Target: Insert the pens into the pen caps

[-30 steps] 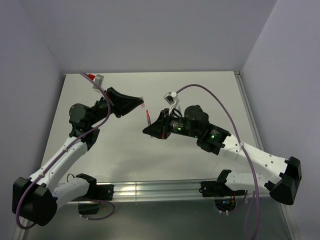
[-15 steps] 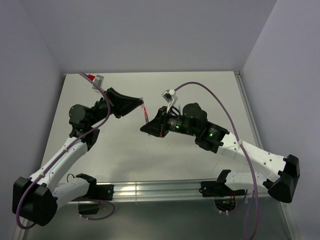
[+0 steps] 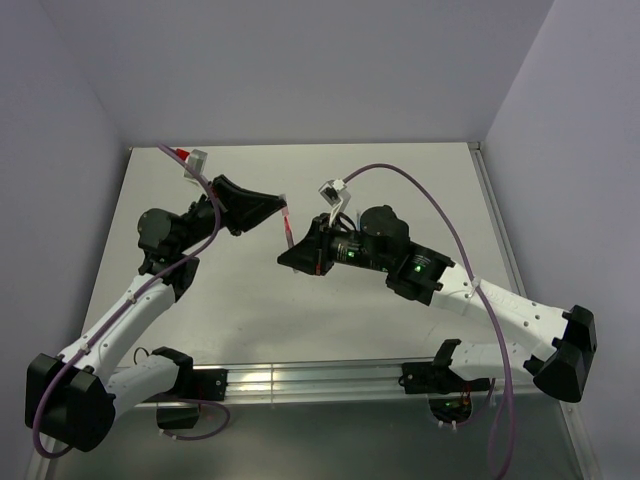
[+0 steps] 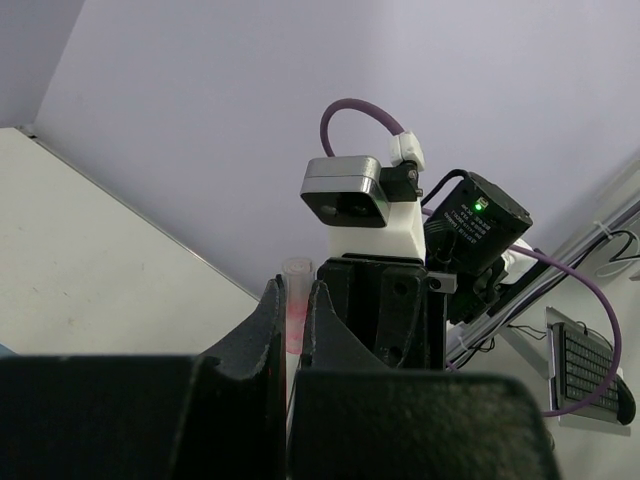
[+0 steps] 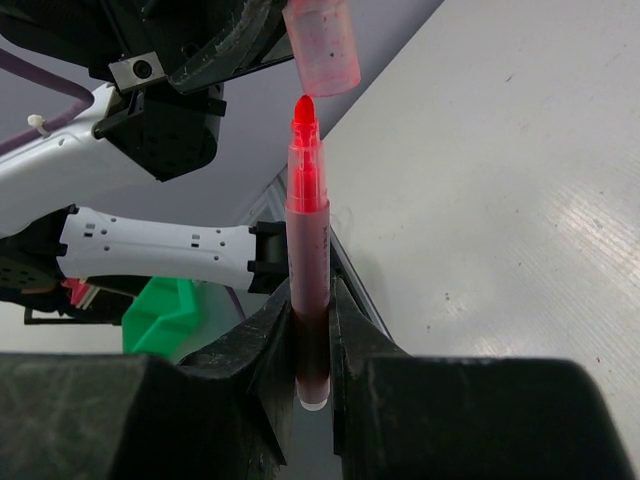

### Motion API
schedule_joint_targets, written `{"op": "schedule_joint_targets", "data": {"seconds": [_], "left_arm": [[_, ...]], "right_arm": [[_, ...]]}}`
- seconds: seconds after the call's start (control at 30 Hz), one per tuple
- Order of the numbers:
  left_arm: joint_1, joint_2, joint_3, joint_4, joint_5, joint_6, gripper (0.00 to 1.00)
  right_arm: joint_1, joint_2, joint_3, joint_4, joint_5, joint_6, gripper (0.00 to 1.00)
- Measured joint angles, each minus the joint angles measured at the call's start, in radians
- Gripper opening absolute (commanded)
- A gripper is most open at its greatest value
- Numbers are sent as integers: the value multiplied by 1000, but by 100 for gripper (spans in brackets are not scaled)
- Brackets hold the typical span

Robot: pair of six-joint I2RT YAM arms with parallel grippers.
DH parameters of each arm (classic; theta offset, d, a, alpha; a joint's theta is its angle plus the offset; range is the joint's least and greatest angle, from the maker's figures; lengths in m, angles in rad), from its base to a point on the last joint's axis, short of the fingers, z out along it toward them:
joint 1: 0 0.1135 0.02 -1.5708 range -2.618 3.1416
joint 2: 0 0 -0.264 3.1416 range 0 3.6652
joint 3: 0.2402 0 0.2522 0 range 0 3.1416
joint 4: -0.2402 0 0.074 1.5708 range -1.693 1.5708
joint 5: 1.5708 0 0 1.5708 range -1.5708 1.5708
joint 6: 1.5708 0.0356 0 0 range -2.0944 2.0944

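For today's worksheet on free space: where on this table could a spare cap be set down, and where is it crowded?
Free: the table's far right corner, beyond the right arm; the near middle, between the left arm, right arm and front rail. Crowded: the centre, where the left gripper holds a cap at the tip of the right gripper's pen.

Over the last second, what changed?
The right arm swung left, bringing the red pen up to the mouth of the pink cap; tip at the opening, not yet in. Left arm stayed put. Right fingers still shut on the pen, left fingers on the cap.
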Motion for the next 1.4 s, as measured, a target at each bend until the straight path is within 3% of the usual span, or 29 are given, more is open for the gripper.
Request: {"op": "schedule_joint_targets", "data": {"seconds": [1.4], "left_arm": [[9, 15, -30, 94, 34, -101, 0]], "right_arm": [[6, 17, 26, -28, 33, -11, 0]]}}
